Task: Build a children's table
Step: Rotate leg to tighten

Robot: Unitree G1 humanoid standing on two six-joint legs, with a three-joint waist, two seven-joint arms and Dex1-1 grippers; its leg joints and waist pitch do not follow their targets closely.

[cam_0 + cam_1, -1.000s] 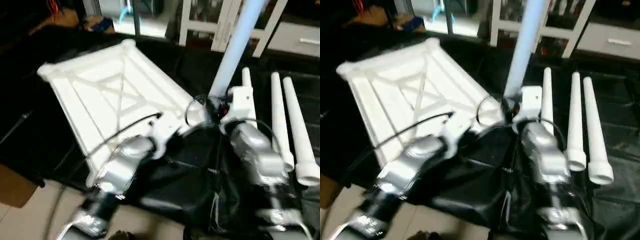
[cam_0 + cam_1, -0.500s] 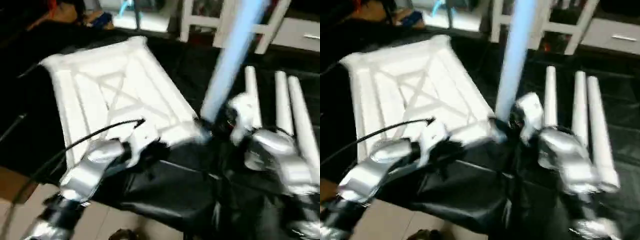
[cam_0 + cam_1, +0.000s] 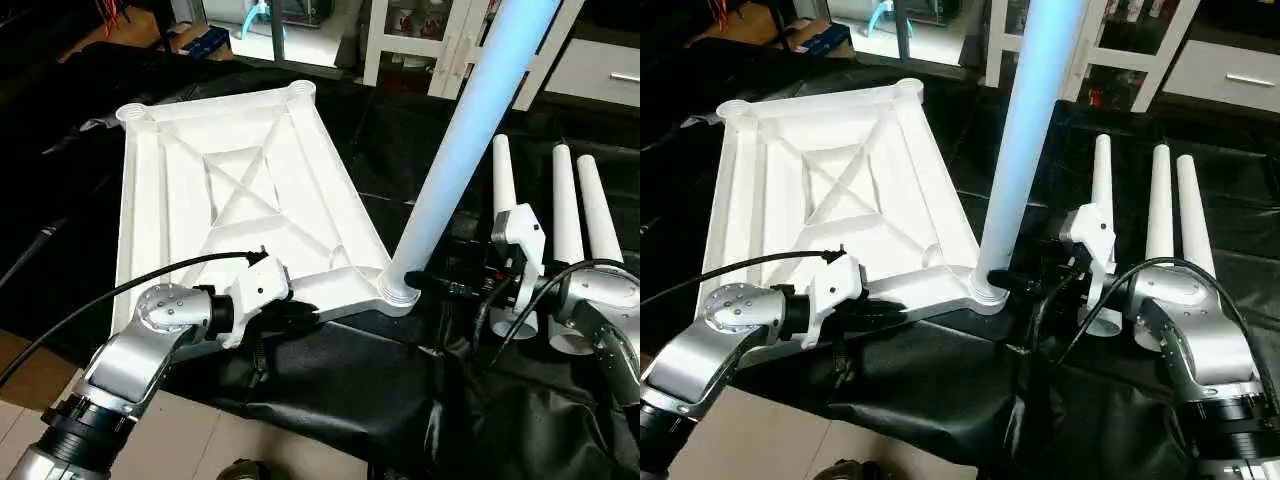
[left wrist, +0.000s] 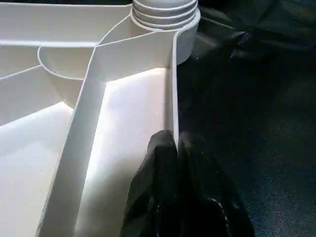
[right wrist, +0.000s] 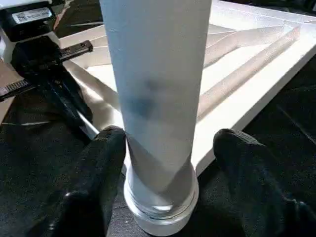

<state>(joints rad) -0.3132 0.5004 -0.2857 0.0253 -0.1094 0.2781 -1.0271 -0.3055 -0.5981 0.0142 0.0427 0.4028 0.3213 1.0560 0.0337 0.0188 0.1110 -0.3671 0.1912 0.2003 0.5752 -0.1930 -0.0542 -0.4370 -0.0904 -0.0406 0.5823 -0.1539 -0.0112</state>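
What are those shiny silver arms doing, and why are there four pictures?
They are a robot's two arms, building a little table. Two pictures come from cameras in its head, looking down. The other two come from cameras on its wrists, looking along its black fingers.

On the black cloth lies the white tabletop, upside down, so you see its crossed ribs. One leg already stands in a corner socket. Three spare legs lie beside it.

The left gripper pinches the tabletop's edge wall. The right gripper has a finger on each side of the standing leg, one touching it and the other a little apart.
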